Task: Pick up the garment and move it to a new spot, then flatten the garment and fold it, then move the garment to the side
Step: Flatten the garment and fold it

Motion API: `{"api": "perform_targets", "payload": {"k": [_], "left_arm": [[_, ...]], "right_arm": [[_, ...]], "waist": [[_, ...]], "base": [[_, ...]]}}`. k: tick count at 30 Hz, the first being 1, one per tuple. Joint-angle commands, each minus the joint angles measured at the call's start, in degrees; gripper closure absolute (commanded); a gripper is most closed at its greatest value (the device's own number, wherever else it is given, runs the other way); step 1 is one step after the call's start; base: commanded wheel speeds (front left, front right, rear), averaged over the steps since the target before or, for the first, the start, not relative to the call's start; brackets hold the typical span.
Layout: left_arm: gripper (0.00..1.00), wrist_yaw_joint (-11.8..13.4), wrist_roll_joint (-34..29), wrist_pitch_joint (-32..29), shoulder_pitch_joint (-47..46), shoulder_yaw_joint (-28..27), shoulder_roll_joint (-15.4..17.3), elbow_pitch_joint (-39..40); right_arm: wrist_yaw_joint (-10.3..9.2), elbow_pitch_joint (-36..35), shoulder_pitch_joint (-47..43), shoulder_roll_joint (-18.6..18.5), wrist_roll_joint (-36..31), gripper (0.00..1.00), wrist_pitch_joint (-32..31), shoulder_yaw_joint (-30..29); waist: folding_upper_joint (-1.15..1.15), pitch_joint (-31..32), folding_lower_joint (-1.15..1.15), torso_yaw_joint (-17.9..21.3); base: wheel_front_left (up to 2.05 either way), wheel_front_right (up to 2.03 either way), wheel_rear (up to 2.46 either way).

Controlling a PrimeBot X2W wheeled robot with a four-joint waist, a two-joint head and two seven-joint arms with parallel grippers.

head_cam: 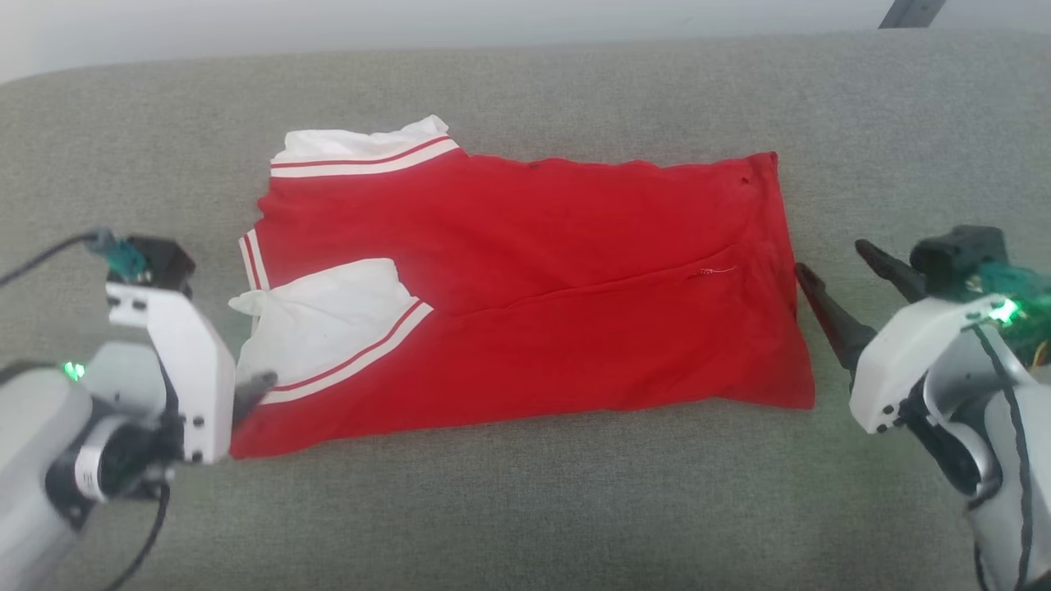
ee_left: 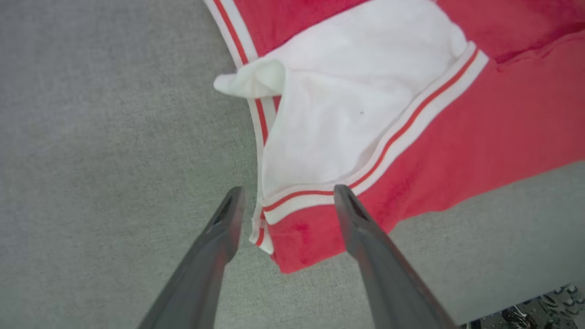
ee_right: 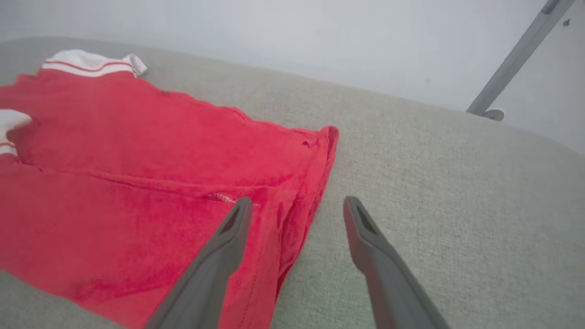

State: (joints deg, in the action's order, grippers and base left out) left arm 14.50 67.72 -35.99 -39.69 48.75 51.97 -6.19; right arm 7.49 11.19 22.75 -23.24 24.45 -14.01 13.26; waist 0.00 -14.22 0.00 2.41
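Note:
The garment (head_cam: 525,287), a bright red T-shirt, lies folded lengthwise on the grey cushion, its white striped sleeve ends (head_cam: 324,328) turned onto the left half. My left gripper (ee_left: 285,201) hangs open just above the garment's near left corner (ee_left: 311,237), one finger over the cushion and the other over the red cloth. My right gripper (ee_right: 295,210) is open above the garment's right edge (ee_right: 320,183), straddling the hem, nothing held. In the head view the right gripper (head_cam: 829,275) sits just right of that edge.
The grey fabric cushion (head_cam: 525,509) stretches wide around the garment, with bare room in front and to both sides. A pale wall (ee_right: 320,41) and a slanted grey metal leg (ee_right: 516,59) stand behind its far edge.

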Motion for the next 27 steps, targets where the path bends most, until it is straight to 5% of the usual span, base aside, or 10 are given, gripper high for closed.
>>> {"api": "perform_targets", "payload": {"k": [1, 7, 12, 24, 25, 26, 27], "left_arm": [[0.00, 0.8, 0.7, 0.1, 1.4, -0.3, 0.5, 1.0], [0.00, 3.0, 2.6, 1.6, 6.1, -1.1, 2.9, 4.7], [0.00, 2.1, 1.9, 3.6, 8.0, -0.4, 2.7, 2.6], [0.00, -2.6, 2.1, 6.6, 8.5, 1.5, -4.6, -14.1], [0.60, -3.4, 1.9, 6.2, 8.3, 2.1, -5.1, -14.9], [1.00, -3.6, 2.2, 6.0, 8.2, 2.1, -5.9, -15.9], [1.00, -4.2, 2.3, 5.7, 8.0, 2.4, -6.5, -16.6]], "right_arm": [[0.01, -1.3, -1.3, 1.2, -1.5, 0.00, 0.6, -1.5], [0.00, -8.1, -6.0, 7.0, -7.1, 0.00, 1.3, -8.9], [0.01, -12.2, -8.6, 10.6, -9.8, 0.00, 0.6, -12.4], [0.01, -15.3, -13.3, 16.0, -11.2, 0.00, -5.8, -14.6], [0.01, -15.3, -13.4, 16.1, -11.0, 0.00, -7.3, -14.7], [0.01, -15.1, -13.7, 16.4, -10.5, 0.00, -8.9, -14.8], [0.01, -15.1, -13.8, 16.5, -10.1, 0.00, -10.6, -14.9]], "waist": [[0.00, -0.1, 0.00, 0.1], [0.00, -1.0, 0.00, 0.6], [0.00, -2.0, 0.00, 1.2], [0.00, -3.9, 0.00, 2.6], [0.00, -4.0, 0.00, 2.6], [0.00, -4.1, 0.00, 2.5], [0.00, -4.2, 0.00, 2.3]], "base": [[0.00, 0.00, 0.00], [0.00, 0.00, 0.00], [0.00, 0.00, 0.00], [0.00, 0.00, 0.00], [0.00, 0.00, 0.00], [0.00, 0.00, 0.00], [0.00, 0.00, 0.00]]}}
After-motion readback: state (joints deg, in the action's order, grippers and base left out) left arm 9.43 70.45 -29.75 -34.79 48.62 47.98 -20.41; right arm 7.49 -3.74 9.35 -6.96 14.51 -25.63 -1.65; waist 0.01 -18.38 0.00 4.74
